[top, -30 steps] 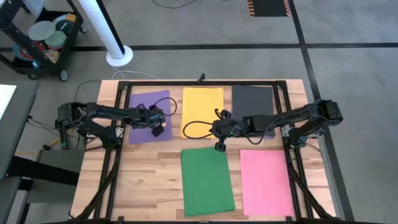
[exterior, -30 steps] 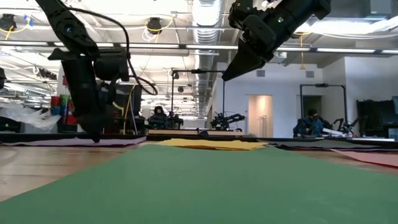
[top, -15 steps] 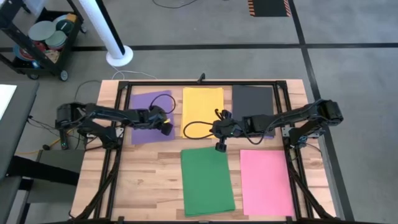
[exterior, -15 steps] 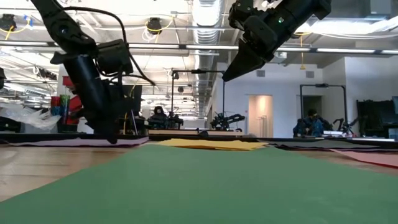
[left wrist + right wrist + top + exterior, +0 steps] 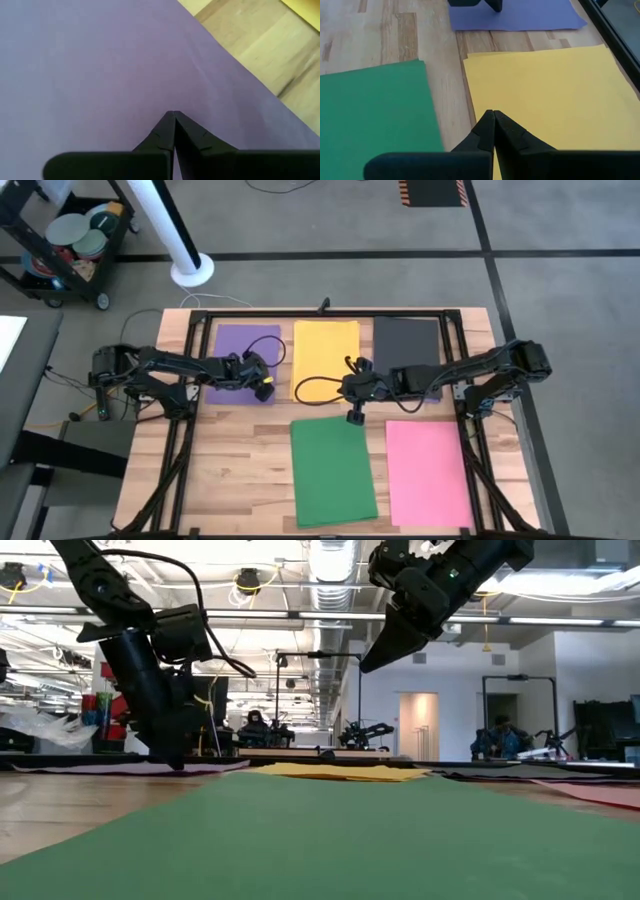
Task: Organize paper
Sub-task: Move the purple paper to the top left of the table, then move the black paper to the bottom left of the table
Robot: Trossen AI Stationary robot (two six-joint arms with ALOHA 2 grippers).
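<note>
Five sheets lie flat on the wooden table: purple paper (image 5: 238, 355) far left, yellow paper (image 5: 325, 345) far middle, black paper (image 5: 405, 345) far right, green paper (image 5: 332, 470) and pink paper (image 5: 428, 472) near. My left gripper (image 5: 264, 388) is shut, tip down on the purple sheet (image 5: 100, 60) near its near right corner. My right gripper (image 5: 346, 390) is shut and hangs well above the table (image 5: 363, 668), over the yellow sheet's (image 5: 545, 85) near edge, touching nothing. My left gripper presses its shut fingertips (image 5: 171, 116) down on the purple sheet, close to the near right corner (image 5: 272, 396). The fingers slant down from the table's left side (image 5: 178, 764). The sheet lies flat on the wood under them.
A black cable loop (image 5: 312, 390) from my right arm hangs over the yellow sheet's near end. Black frame rails (image 5: 190, 350) run along the table's left, right and far sides. Bare wood (image 5: 230, 470) lies left of the green sheet. A cart (image 5: 60, 245) and white post stand beyond the table.
My left gripper, staying shut with its tip on the purple sheet, has moved toward the table's right. The sheet has slid and turned under it from skewed to square with the table's edges, ending slightly nearer the far edge. My right arm has kept still.
</note>
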